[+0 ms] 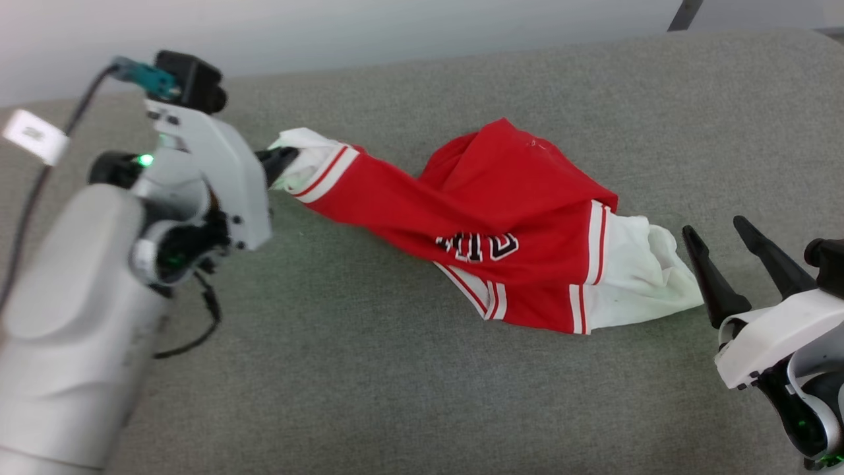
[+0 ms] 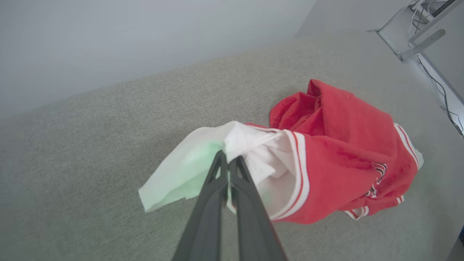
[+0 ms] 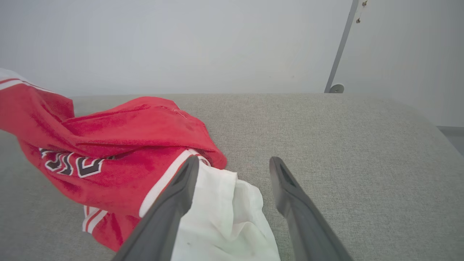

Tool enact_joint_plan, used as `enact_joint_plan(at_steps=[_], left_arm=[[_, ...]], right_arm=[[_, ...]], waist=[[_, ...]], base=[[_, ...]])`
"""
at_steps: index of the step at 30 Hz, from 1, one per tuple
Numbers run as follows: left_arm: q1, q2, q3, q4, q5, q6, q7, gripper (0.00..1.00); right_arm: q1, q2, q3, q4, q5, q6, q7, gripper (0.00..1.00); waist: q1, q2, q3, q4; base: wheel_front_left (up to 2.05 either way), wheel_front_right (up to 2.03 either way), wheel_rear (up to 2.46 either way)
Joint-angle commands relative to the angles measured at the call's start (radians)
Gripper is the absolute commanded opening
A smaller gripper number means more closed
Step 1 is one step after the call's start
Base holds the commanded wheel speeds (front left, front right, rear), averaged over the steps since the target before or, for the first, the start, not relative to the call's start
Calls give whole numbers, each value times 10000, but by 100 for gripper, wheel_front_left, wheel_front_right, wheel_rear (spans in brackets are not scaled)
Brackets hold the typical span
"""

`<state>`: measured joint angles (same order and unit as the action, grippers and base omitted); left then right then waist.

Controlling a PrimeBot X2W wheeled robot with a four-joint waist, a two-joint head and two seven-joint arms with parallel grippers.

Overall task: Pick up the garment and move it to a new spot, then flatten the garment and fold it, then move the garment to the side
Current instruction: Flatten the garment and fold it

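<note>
The left pincer (image 1: 282,159) is clenched on one white sleeve of the garment (image 1: 508,198), which trails rightward, crumpled, across the grey fabric surface (image 1: 395,396). The held end seems lifted, though that is hard to tell. The right pincer (image 1: 713,227) stands released just beside the other sleeve. By my judgement the move is under way, and flattening, folding and setting aside remain.

probably a lab: grey fabric-covered bench (image 1: 395,369), bare pale wall (image 3: 181,43), cabled metal frame (image 2: 422,43).

Head overhead, wrists low beside shared garment (image 1: 508,198).
</note>
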<state>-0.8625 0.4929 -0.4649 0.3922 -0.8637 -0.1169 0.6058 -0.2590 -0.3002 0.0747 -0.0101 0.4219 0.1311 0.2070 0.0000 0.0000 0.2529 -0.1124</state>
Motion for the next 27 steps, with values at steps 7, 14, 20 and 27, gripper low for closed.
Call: enact_joint_plan(at_steps=[7,14,20,27], left_arm=[[-203,-765,-1202,1653,126,-152,-959,8],[-222,-307,-2021,1794,-832,-140,-1181,100],[-209,36,-1999,1690,-1624,-141,-1085,100],[-174,82,-2324,2203,-1804,-142,-1173,100]], right_arm=[[-218,158,293,261,156,-7,-102,100],[-109,119,414,438,244,-7,-205,100],[103,226,191,415,303,-7,-292,100],[21,374,291,439,349,-7,-336,100]], waist=[[0,0,183,-98],[0,0,23,-91],[0,0,-53,-1],[0,0,82,-181]], base=[[0,0,0],[0,0,0],[0,0,0],[0,0,0]])
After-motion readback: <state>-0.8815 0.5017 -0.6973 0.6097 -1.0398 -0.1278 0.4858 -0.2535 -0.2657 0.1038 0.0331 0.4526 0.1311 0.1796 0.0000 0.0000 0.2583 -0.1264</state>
